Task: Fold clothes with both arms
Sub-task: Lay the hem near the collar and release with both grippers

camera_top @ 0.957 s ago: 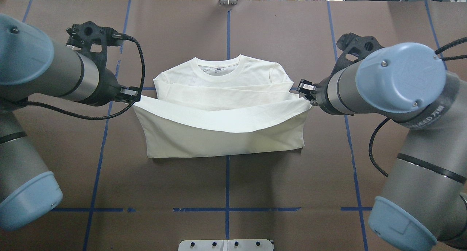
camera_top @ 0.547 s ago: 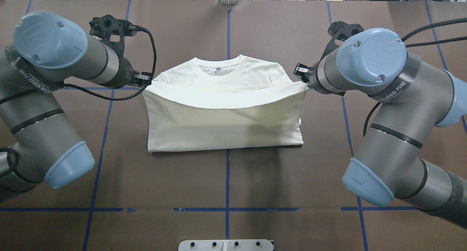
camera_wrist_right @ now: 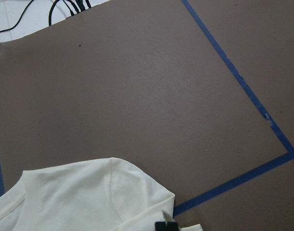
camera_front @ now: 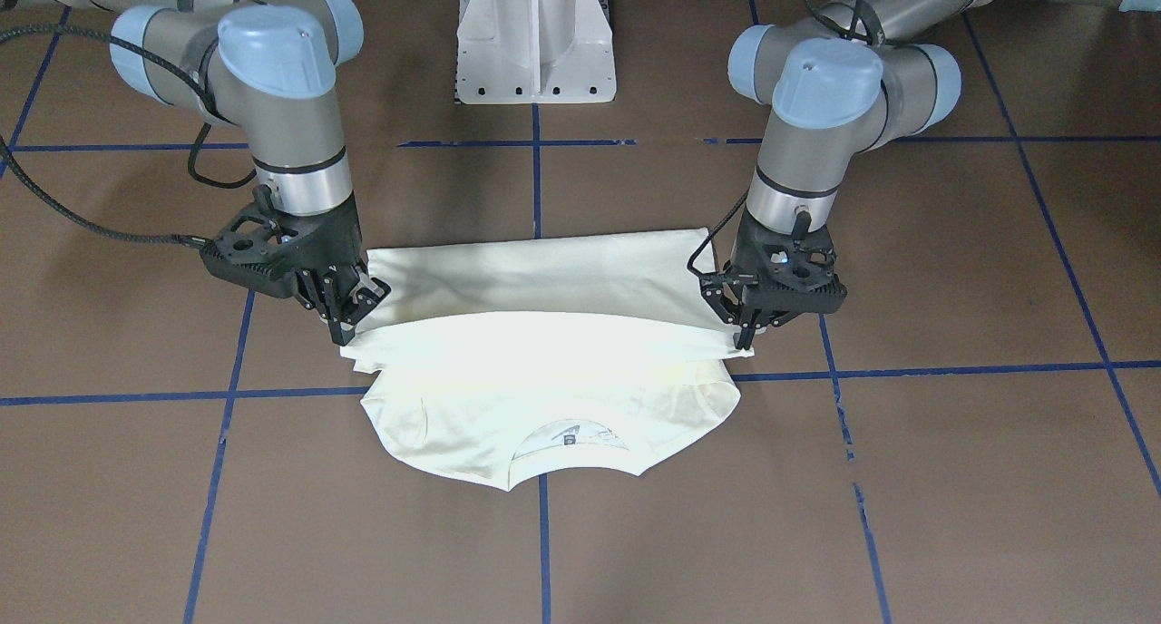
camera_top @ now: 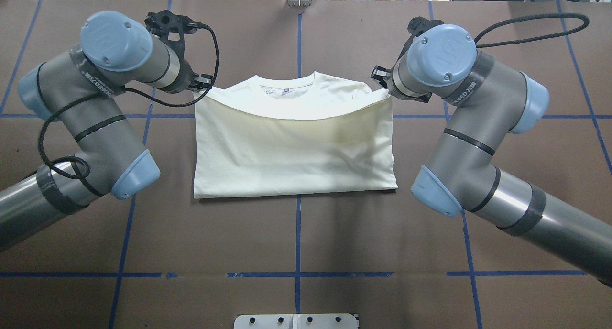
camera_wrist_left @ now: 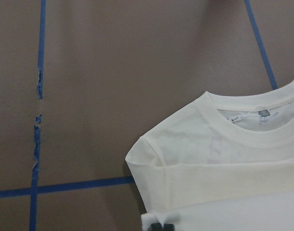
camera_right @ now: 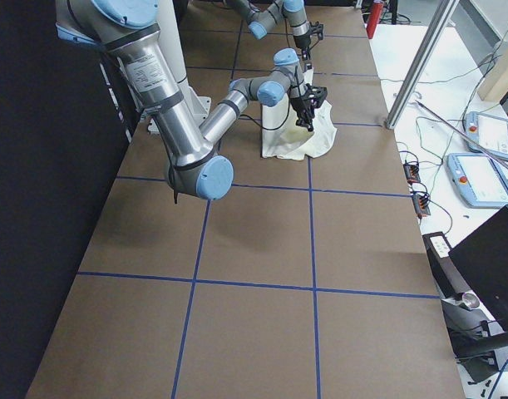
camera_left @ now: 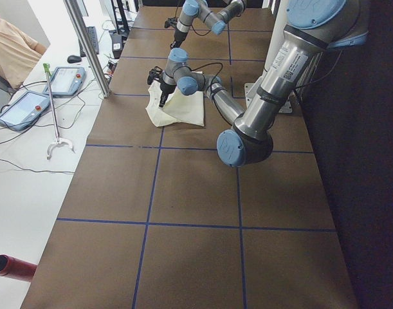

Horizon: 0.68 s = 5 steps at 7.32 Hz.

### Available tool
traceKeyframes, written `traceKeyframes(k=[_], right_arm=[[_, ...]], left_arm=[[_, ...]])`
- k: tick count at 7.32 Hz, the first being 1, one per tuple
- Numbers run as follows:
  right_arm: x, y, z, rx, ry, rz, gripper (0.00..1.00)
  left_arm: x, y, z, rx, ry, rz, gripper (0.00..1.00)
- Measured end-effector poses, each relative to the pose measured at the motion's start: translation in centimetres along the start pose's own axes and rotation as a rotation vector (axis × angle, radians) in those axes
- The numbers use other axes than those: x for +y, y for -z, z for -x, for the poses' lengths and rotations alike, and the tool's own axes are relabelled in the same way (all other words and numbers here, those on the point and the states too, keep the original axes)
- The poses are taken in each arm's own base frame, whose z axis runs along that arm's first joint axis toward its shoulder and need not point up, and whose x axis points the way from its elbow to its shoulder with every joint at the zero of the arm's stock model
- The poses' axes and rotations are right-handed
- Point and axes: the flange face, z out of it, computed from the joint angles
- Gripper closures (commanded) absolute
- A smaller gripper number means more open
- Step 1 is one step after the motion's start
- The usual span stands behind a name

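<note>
Cream shirt (camera_top: 294,147) folded, plain side up, collar (camera_top: 287,95) showing; left gripper (camera_front: 746,334) and right gripper (camera_front: 347,326) pinch its corners.

cream shirt (camera_top: 294,147) folded over, left arm (camera_top: 93,121) and right arm (camera_top: 466,128) at its far corners, jaws seemingly pinching hem

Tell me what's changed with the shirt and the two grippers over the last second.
Both arms carried the lifted edge of the shirt away from the robot, toward the collar. The left gripper and right gripper, each shut on a corner of that edge, are now beside the shoulders, and the folded-over layer reaches almost to the collar. Nothing was let go. The collar and the near fold line stayed put.
</note>
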Motion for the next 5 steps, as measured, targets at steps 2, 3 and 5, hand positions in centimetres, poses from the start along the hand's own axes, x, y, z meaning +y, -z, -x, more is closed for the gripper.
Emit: traceKeyframes(k=[2, 3, 5], right_arm=[[-1.4, -3.7, 0.7, 0.004, -0.003, -0.01, 1.0], [-1.7, -4.9, 1.1, 0.005, -0.003, -0.012, 1.0], [-1.6, -7.0, 1.0, 0.031, 0.016, -0.011, 0.0]], left_arm=[[-0.8, -2.9, 0.4, -0.013, -0.005, -0.002, 1.0], [-0.9, -4.0, 0.8, -0.026, -0.005, -0.003, 0.96], [-0.6, -5.1, 1.3, -0.034, -0.016, -0.001, 0.0]])
